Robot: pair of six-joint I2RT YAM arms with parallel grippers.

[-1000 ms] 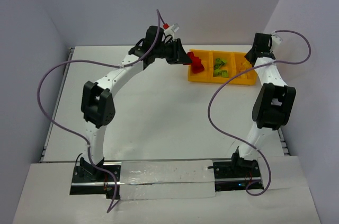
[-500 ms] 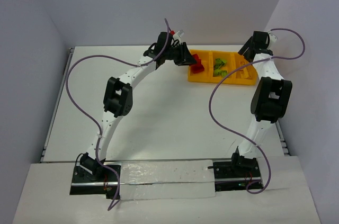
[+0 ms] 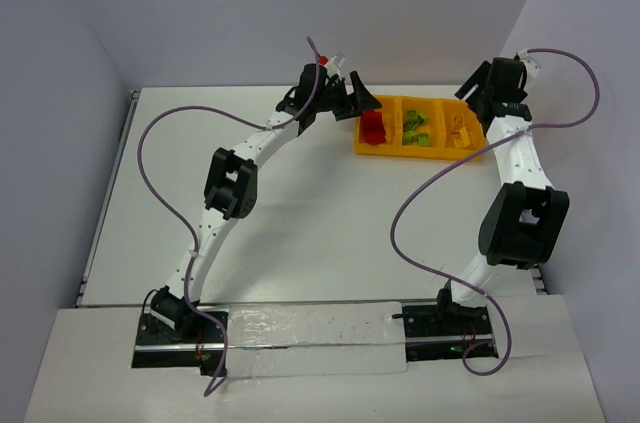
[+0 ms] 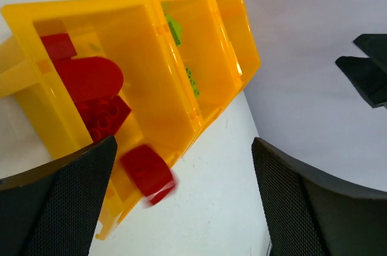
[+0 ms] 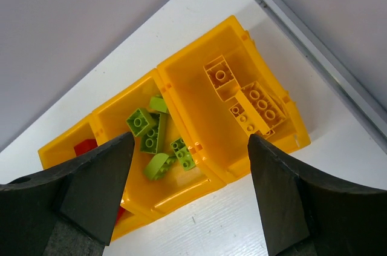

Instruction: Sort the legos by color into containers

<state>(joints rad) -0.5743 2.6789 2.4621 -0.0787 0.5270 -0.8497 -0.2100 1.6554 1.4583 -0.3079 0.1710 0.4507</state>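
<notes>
Step in hand, by my judgement: releasing red into the end compartment of the tray (image 4: pixel 201 124). My left gripper (image 4: pixel 181 204) stands open, gripping nothing. A blurred red brick (image 4: pixel 148 174) lies between its fingers toward 10 o'clock, at that compartment's near wall. My right gripper (image 5: pixel 190 198) is open and empty, with the green bricks (image 5: pixel 151 135) at 11 o'clock. Next: confirm the red brick lands inside.
</notes>
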